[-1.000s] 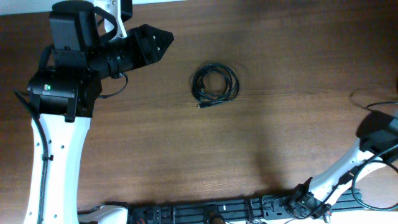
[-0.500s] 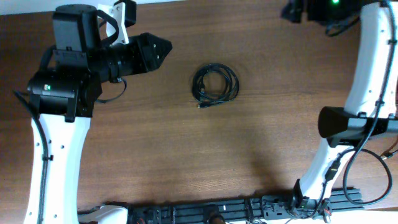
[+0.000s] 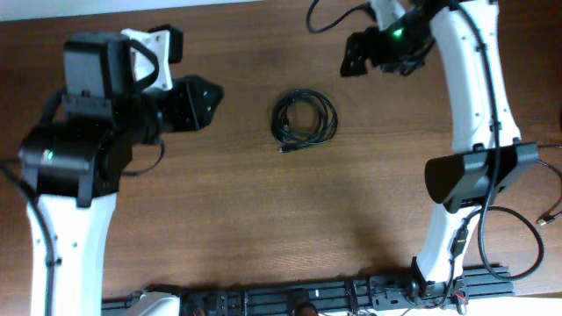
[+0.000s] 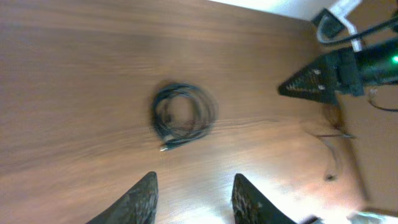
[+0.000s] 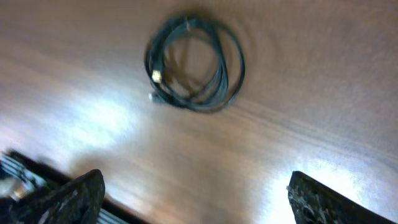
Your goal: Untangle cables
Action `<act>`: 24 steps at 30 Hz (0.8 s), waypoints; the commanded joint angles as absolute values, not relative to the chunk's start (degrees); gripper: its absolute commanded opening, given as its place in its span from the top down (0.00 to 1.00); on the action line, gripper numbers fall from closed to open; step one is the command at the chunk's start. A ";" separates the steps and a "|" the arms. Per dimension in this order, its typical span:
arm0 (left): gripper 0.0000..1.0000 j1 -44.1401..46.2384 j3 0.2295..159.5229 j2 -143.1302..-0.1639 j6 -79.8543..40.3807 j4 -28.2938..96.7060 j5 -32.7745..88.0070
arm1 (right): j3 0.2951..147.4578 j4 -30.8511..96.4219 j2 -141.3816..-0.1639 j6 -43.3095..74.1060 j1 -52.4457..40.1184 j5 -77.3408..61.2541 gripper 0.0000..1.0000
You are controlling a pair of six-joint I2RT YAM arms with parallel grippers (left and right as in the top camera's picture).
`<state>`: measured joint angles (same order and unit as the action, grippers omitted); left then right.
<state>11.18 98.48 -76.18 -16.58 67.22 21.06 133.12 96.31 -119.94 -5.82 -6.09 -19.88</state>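
One of the cables (image 3: 277,121) lies as a small coil of thin black cords on the brown table, a small plug end at its lower left. My left gripper (image 3: 213,95) hovers to the left of the coil, pointing at it, open and empty. My right gripper (image 3: 350,55) hangs at the back right of the coil, open and empty. In the left wrist view the coil (image 4: 158,118) lies ahead of the open gripper (image 4: 196,177). In the right wrist view the coil (image 5: 214,93) lies well ahead of the widely open gripper (image 5: 196,177). Neither gripper touches the cords.
A black rail (image 3: 307,298) with the arm bases runs along the table's front edge. Another loose cable lies on the table at the right edge. The right arm's white link (image 3: 474,96) stretches over the table's right side. The table's far edge is near the top.
My right arm swung up from the front right corner to the back, its gripper now right of the coil. My left gripper drew back slightly left. The coil has not moved.
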 commanded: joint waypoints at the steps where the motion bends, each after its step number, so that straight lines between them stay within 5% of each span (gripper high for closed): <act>1: 0.64 11.09 99.48 -73.10 -14.63 69.89 11.03 | 128.60 93.36 -118.58 -6.83 -9.69 -15.22 0.06; 17: 0.64 11.09 99.46 -69.63 -14.66 72.95 10.70 | 109.89 75.53 -118.61 -2.48 -14.24 -10.68 0.06; 24: 0.58 11.09 99.48 -69.63 -14.66 72.97 13.89 | 100.68 68.90 -118.65 -2.09 -14.24 -10.72 0.18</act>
